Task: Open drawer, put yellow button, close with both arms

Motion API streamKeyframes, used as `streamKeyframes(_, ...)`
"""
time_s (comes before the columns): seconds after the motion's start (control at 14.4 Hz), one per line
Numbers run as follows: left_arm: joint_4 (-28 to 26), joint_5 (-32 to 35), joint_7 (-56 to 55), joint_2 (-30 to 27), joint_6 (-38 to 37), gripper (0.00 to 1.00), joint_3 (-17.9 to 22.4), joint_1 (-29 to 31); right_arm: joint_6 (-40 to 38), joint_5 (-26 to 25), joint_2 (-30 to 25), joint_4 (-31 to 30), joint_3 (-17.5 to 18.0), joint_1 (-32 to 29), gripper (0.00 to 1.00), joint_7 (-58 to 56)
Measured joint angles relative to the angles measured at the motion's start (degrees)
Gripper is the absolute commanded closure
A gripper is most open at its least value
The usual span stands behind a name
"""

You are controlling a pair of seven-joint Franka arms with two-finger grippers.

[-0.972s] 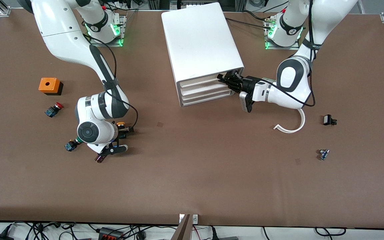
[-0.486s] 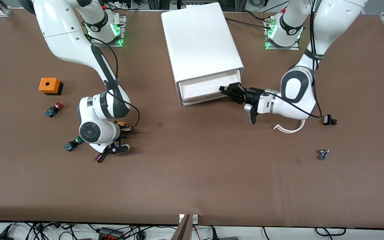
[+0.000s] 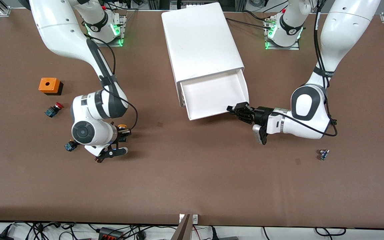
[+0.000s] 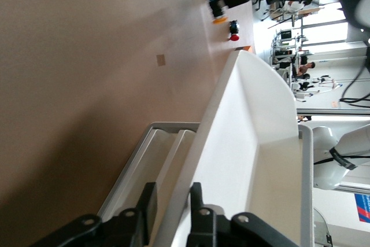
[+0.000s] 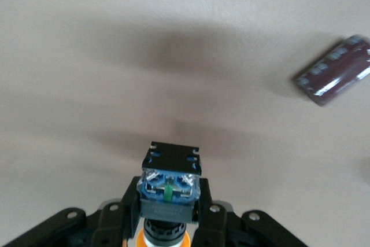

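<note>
Right pincer [image 5: 167, 224] is gripping the yellow button [image 3: 122, 126] just above the worktop [image 3: 192, 180] | open drawer [image 3: 217, 96] is lying toward the left arm's end from it | left pincer [image 3: 237, 109] is clamping the drawer's front corner

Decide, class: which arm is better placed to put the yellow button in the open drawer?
Right. The right gripper is shut on the yellow button. The left gripper is shut on the front wall of the drawer, which is pulled out.
</note>
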Motion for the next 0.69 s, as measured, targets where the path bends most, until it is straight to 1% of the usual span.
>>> streamKeyframes(0.14,0.59,3.19,-2.17,-0.04,-0.19,0.00,0.30,0.01,-7.34,0.09,-1.56,7.71,0.12,0.58,1.00,0.00)
streamKeyframes(0.28,2.88,9.81,-8.43,-0.72,-2.62,0.00,0.95,0.26,-11.27,0.21,-2.56,13.45,0.26,2.00,1.00,0.00)
streamKeyframes(0.56,14.06,29.63,-30.40,-2.86,-14.78,0.00,1.08,0.94,-11.06,0.33,-2.66,19.89,0.43,8.02,1.00,0.07)
streamKeyframes(0.69,18.30,39.30,-40.23,-3.82,-18.42,0.00,0.72,0.58,-9.62,0.74,-2.69,22.27,0.57,11.21,1.00,0.87)
